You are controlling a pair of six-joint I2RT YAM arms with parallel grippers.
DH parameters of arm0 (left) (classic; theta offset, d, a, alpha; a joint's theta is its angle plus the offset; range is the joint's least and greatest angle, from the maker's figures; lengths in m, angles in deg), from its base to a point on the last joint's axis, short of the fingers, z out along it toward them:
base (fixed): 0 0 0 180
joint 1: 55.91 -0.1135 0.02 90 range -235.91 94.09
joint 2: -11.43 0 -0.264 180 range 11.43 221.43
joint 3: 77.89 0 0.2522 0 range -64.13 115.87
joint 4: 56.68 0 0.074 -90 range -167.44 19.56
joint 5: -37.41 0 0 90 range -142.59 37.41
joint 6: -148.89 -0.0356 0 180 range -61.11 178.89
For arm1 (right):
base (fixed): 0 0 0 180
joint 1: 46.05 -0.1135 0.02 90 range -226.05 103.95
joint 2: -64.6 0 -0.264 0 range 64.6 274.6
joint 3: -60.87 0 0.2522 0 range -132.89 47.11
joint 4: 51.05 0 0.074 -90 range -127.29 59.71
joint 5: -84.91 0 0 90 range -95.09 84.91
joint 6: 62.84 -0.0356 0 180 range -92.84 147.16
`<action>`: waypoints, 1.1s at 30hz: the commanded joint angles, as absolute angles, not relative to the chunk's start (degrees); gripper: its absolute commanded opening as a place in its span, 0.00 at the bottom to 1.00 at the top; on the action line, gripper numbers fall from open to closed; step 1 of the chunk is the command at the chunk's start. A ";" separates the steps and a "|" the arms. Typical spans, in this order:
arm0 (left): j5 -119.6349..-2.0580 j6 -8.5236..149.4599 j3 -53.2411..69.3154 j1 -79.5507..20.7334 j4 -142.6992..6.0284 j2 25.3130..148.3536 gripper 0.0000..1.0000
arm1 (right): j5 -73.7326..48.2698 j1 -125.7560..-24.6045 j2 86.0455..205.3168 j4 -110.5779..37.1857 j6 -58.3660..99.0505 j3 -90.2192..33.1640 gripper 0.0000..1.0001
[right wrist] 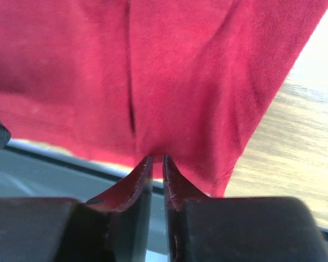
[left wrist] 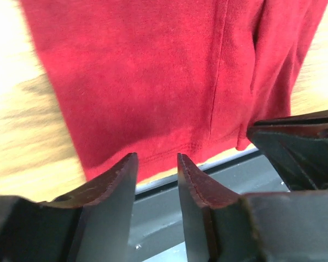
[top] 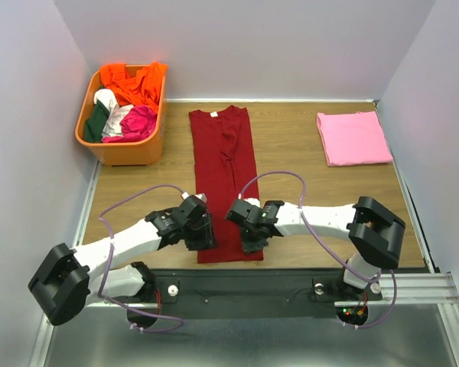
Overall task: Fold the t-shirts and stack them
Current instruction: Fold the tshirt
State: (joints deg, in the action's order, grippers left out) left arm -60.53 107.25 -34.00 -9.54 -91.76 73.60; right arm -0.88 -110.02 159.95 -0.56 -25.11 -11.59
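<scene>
With the right gripper [right wrist: 157,159] barely open over the hem of the maroon t-shirt [top: 223,157], seat the released left gripper [left wrist: 157,161] on the hem before lifting evenly.

The left arm [top: 118,248] and right arm [top: 323,218] are white with bulky black joints, each trailed by a looping lilac cable [top: 279,173]. Their fingers [left wrist: 117,185] are dark, tapered, ridged inside.

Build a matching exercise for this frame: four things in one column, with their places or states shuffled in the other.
1 maroon t-shirt
2 pink t-shirt
3 orange basket
4 left claw

a far right, folded flat
b open, at the near hem
c far left, full of clothes
d table centre, long narrow strip

Pairs: 1-d, 2-a, 3-c, 4-b
</scene>
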 commanded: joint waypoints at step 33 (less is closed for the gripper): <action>-57.24 109.25 -29.94 -9.06 -106.39 87.37 0.50 | -0.25 -107.49 151.35 1.12 -29.97 -5.10 0.50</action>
State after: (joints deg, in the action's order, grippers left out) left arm -57.71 109.63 -28.73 -9.52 -106.95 85.40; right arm 0.23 -107.57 151.62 3.42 -30.60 -3.53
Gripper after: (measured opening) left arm 0.517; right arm 0.511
